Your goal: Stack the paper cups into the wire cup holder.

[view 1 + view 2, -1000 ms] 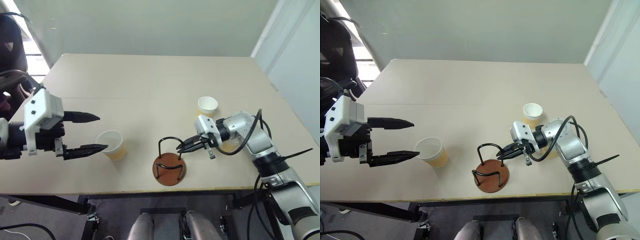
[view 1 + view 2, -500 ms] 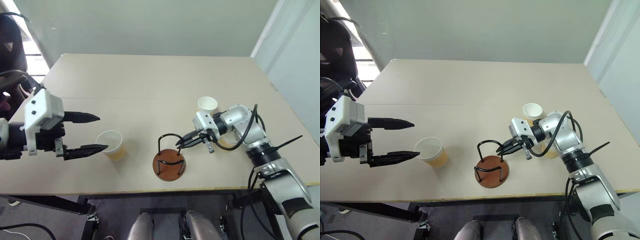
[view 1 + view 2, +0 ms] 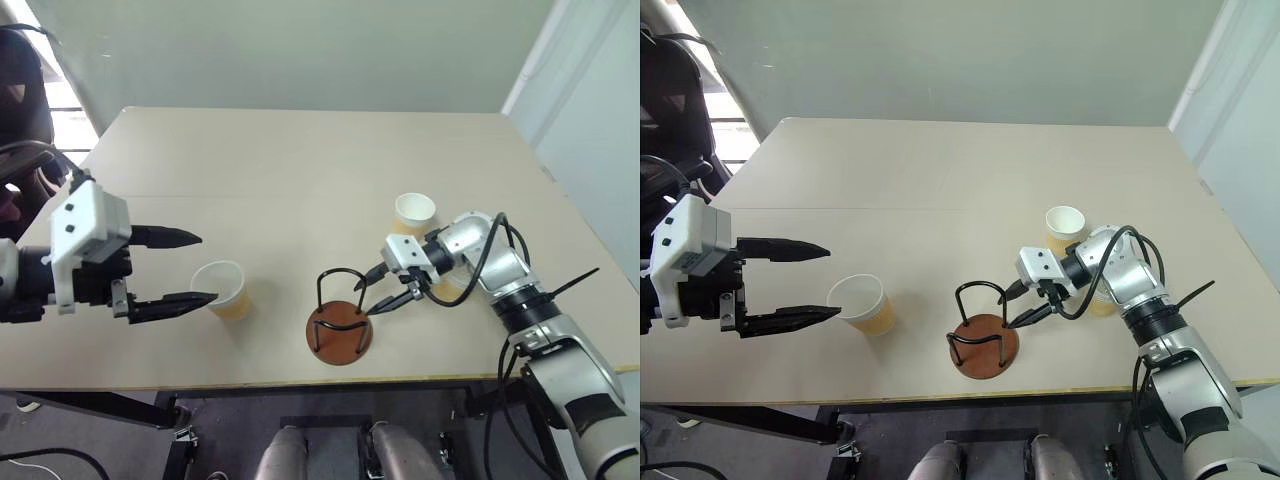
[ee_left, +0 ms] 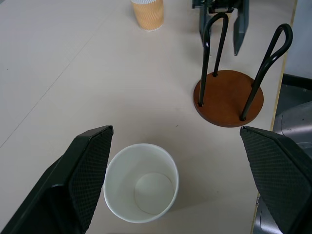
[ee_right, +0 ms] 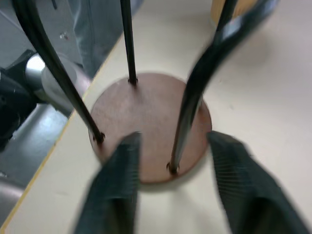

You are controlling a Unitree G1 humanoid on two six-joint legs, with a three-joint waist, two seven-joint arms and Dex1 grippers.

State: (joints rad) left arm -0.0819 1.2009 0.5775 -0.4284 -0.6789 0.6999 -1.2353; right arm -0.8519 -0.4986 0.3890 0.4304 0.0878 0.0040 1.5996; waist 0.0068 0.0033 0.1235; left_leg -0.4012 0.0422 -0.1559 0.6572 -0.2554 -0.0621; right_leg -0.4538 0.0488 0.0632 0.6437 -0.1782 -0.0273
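The wire cup holder (image 3: 340, 333), a reddish-brown disc with black wire loops, stands near the table's front edge and is empty. My right gripper (image 3: 362, 299) is open at its right side, its fingers either side of one wire loop (image 5: 187, 112). One paper cup (image 3: 222, 288) stands upright left of the holder, just off the fingertips of my open left gripper (image 3: 205, 267); in the left wrist view that cup (image 4: 141, 181) sits between the two fingers. A second cup (image 3: 414, 212) stands behind the right arm. A third cup (image 3: 1100, 303) is mostly hidden behind the right forearm.
The beige table (image 3: 300, 170) is bare across its far half. Its front edge (image 3: 300, 383) runs close below the holder. A dark chair (image 3: 25, 90) stands beyond the table's left corner.
My right gripper has opened from shut beside the holder's wire loop. The left arm and the cups have stayed where they were.
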